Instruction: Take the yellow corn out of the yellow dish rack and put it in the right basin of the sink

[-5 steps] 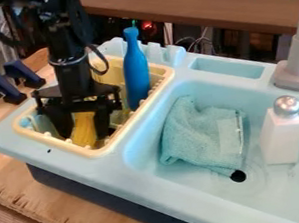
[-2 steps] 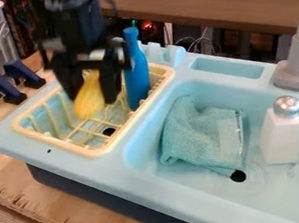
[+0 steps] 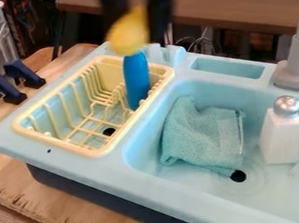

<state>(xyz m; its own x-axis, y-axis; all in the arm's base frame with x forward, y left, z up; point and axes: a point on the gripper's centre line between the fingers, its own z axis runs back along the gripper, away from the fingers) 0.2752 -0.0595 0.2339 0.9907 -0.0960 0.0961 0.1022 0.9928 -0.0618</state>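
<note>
My gripper (image 3: pixel 137 15) is at the top of the camera view, above the back of the sink unit, shut on a yellow bulb-shaped object (image 3: pixel 129 33) that hangs between its fingers. The object hides the neck of a blue bottle (image 3: pixel 136 79), which stands upright in the right side of the yellow dish rack (image 3: pixel 100 152). In the basin (image 3: pixel 186 177) a teal cloth (image 3: pixel 198 136) lies crumpled, and a white shaker with a silver top (image 3: pixel 281 132) stands to the right of it.
Two dark blue clamps (image 3: pixel 3 87) grip the wooden table (image 3: pixel 27 197) left of the sink. A grey faucet (image 3: pixel 298 62) rises at the right edge. Behind the unit runs a brown wooden shelf (image 3: pixel 243 15).
The gripper has lifted the yellow object out of the dish rack, up and to the right. The rack's left part is uncovered; the bottle, cloth and shaker have stayed in place.
</note>
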